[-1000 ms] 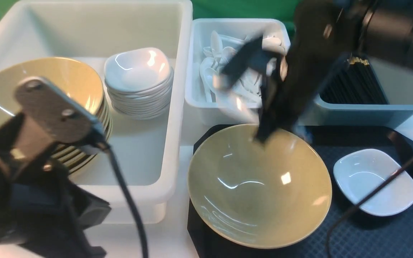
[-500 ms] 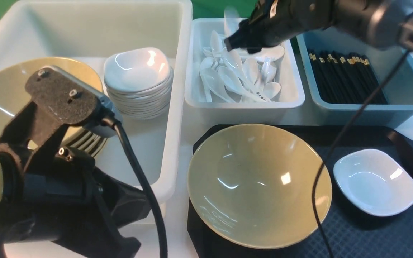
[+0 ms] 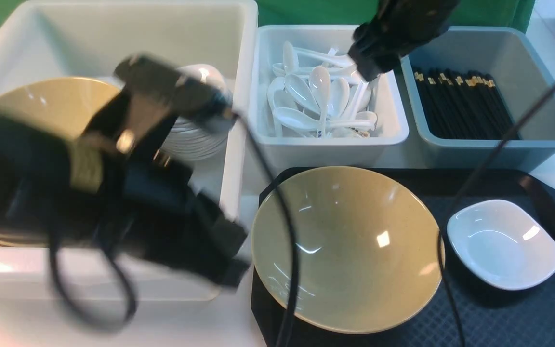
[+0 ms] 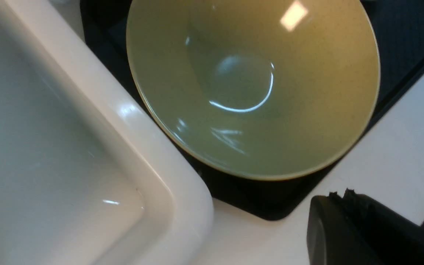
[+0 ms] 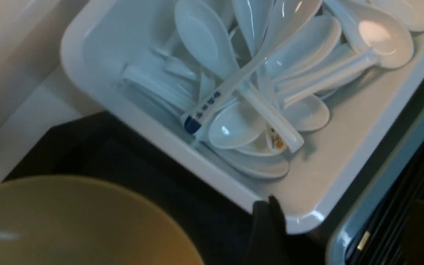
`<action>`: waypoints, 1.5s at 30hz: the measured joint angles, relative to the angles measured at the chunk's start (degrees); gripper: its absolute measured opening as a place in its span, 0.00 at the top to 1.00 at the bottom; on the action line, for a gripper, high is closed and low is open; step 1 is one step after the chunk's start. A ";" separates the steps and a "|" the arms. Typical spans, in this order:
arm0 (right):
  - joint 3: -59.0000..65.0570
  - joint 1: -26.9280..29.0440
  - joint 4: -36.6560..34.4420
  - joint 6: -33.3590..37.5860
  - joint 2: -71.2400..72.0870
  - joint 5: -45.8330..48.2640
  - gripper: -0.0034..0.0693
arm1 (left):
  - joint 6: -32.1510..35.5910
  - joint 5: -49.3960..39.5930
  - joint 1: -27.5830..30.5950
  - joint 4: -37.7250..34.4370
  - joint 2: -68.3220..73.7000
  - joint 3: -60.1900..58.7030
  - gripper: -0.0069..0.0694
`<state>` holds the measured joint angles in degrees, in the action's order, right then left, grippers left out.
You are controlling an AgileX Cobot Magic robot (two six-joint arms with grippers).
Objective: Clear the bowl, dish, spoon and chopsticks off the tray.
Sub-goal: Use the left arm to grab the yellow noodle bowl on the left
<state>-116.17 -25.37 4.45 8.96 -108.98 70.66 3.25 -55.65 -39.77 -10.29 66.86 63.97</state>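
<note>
Spoon (image 3: 323, 96) now lies in white bin (image 3: 325, 147), right gripper (image 3: 370, 68) spread above.

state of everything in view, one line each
bowl, upright, empty, on tray
dish, upright, empty, on tray
spoon, lying on the pile in white bin
chopsticks, lying in grey-blue bin
tray, holding bowl and dish
left fingers, shut, empty
right fingers, open, empty

Both arms are basically all black. Left arm (image 3: 128, 212) has a grey metal bracket (image 3: 159, 86) with a shiny screw, a yellowish label (image 3: 85, 168) and a fat black cable (image 3: 294, 260) looping off it. Right arm (image 3: 403, 29) trails a thinner cable (image 3: 494, 150). Left gripper (image 4: 341, 195): black, ragged tip.
</note>
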 joint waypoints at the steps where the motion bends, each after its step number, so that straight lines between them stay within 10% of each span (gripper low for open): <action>1: 2.06 -0.18 -0.28 0.26 1.89 0.23 0.36 | 1.50 -1.28 1.00 -0.42 1.52 2.44 0.92; 12: 34.27 -0.94 -1.83 0.93 30.60 0.79 0.69 | 9.20 -9.38 3.79 7.23 24.46 25.27 0.81; 26: 54.81 -0.94 -1.88 -0.27 55.19 -0.06 0.71 | 6.26 -8.95 3.13 14.74 48.35 38.63 0.34; 34: 55.29 -0.94 -1.78 -0.32 56.58 -0.55 0.71 | 4.94 -7.58 3.13 12.76 52.79 38.73 0.35; 45: 55.41 -0.94 -1.42 -0.32 56.58 -5.65 0.71 | 5.05 -10.46 3.14 4.49 52.42 39.25 0.84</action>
<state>-60.76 -26.31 3.03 8.65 -52.39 65.01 8.30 -66.11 -36.63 -5.81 119.28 103.22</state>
